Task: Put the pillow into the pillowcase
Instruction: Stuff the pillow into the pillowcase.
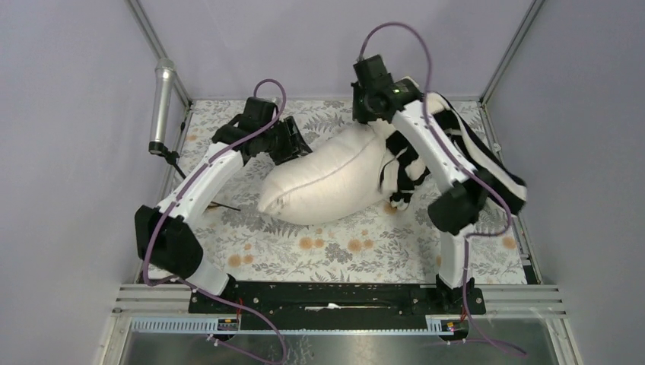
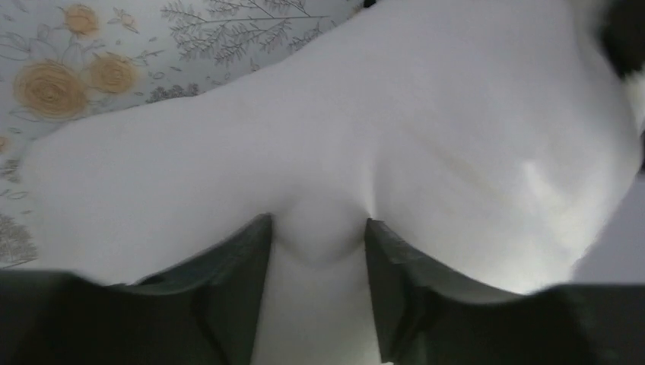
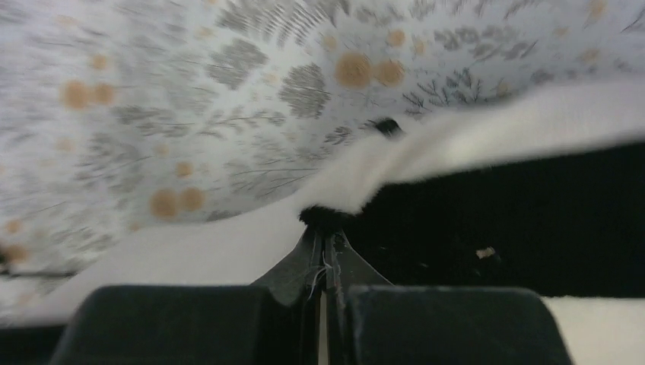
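Cream fabric is filling the middle of the top view. Your pillow [image 1: 327, 182] is lying plump on the floral table covering [image 1: 342, 247], almost all of it outside the pillowcase [image 1: 487, 163]. Its right end is meeting the striped cloth, which is draping beneath your right arm [image 1: 426, 141]. Your left gripper [image 1: 293, 144] is pushing against the pillow's far left side.

Through the left wrist camera you are seeing the left gripper [image 2: 318, 228] with its jaws standing apart. The fingers [image 2: 228, 296] are pressing into the pillow [image 2: 426, 129], and a soft bulge of its cloth is swelling into the gap between them. The floral table covering [image 2: 114, 68] is showing at the upper left, and a dark patch of the pillowcase [image 2: 627, 30] at the upper right corner.

Through the right wrist camera your right gripper [image 3: 325, 232] is pinching tight on an edge of the pillowcase [image 3: 494, 220], where black stripe meets white, and is holding it up above the floral table covering [image 3: 228, 91]. Whether the pale band beside the black is stripe or pillow, you cannot tell.
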Controlling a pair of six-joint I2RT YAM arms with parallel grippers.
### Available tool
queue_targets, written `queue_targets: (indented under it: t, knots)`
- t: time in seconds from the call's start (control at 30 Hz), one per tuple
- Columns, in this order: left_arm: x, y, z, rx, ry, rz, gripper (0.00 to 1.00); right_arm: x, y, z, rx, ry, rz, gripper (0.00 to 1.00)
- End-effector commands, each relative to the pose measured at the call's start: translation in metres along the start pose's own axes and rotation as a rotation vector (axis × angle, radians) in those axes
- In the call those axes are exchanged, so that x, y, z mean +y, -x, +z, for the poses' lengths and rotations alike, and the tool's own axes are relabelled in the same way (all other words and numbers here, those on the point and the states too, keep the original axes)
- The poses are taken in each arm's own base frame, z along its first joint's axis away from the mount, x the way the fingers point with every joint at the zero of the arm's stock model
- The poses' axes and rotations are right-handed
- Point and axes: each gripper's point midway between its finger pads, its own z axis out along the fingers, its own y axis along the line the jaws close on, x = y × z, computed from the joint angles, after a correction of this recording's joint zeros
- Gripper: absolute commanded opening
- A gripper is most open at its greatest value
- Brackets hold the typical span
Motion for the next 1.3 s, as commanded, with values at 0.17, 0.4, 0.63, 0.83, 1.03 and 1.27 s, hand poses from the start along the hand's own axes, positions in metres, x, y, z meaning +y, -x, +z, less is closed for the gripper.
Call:
queue_targets:
  t: [0.17, 0.4, 0.63, 0.83, 1.03, 1.27]
  knots:
    - [-0.073, 0.092, -0.080, -0.334, -0.080, 0.367, 0.99, 0.022, -0.013, 0.117, 0.067, 0.092, 0.084, 0.00]
    - [-0.042, 0.038, -0.047, -0.278, 0.191, 0.578, 0.99, 0.019, 0.009, 0.102, 0.007, 0.088, 0.082, 0.00]
    - [0.002, 0.009, 0.013, -0.264, 0.223, 0.493, 0.80, 0.017, 0.044, 0.043, -0.102, 0.096, 0.069, 0.01]
    - [0.007, 0.001, 0.027, -0.279, 0.190, 0.444, 0.07, -0.006, 0.057, -0.018, -0.180, 0.017, 0.027, 0.89]
    - [0.005, -0.003, 0.031, -0.280, 0.159, 0.427, 0.00, -0.030, 0.023, -0.071, -0.304, -0.096, 0.016, 1.00]
    - [-0.006, -0.003, 0.019, -0.307, 0.099, 0.422, 0.00, -0.048, -0.075, -0.038, -0.218, -0.115, 0.009, 1.00]
